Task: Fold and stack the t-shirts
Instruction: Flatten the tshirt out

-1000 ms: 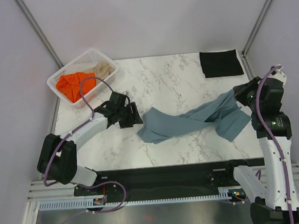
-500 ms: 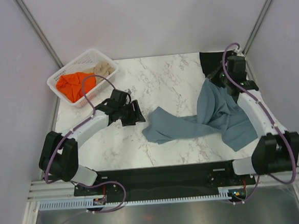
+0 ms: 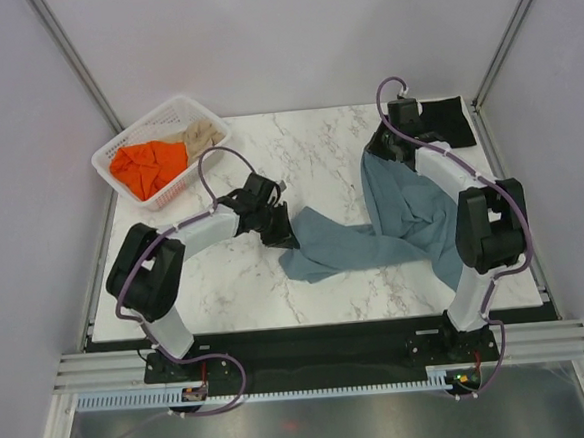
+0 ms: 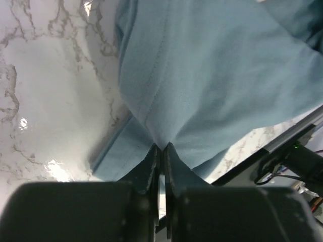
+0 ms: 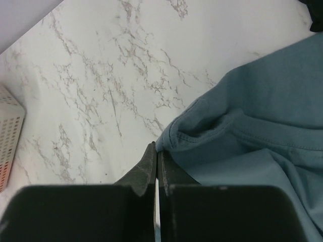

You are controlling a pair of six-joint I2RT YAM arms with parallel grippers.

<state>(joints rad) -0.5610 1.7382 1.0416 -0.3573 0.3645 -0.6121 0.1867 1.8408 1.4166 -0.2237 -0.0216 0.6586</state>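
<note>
A slate blue-grey t-shirt (image 3: 412, 211) lies twisted across the right half of the marble table (image 3: 308, 158). My left gripper (image 3: 285, 237) is at the shirt's left end. In the left wrist view it (image 4: 162, 147) is shut on a pinch of the blue-grey cloth (image 4: 212, 75). My right gripper (image 3: 376, 155) is at the back, shut on the hem at the shirt's far corner (image 5: 262, 126), as the right wrist view shows (image 5: 157, 150). A folded black t-shirt (image 3: 444, 120) lies in the back right corner, just behind the right wrist.
A white lattice basket (image 3: 179, 102) at the back left holds an orange t-shirt (image 3: 146, 167) and a beige one (image 3: 198, 137). The basket's corner (image 5: 7, 136) shows in the right wrist view. Grey walls with metal posts enclose the table.
The right arm swung from the right edge to the back, carrying the shirt's corner with it. The left gripper moved right onto the shirt's left end and shut on it.
</note>
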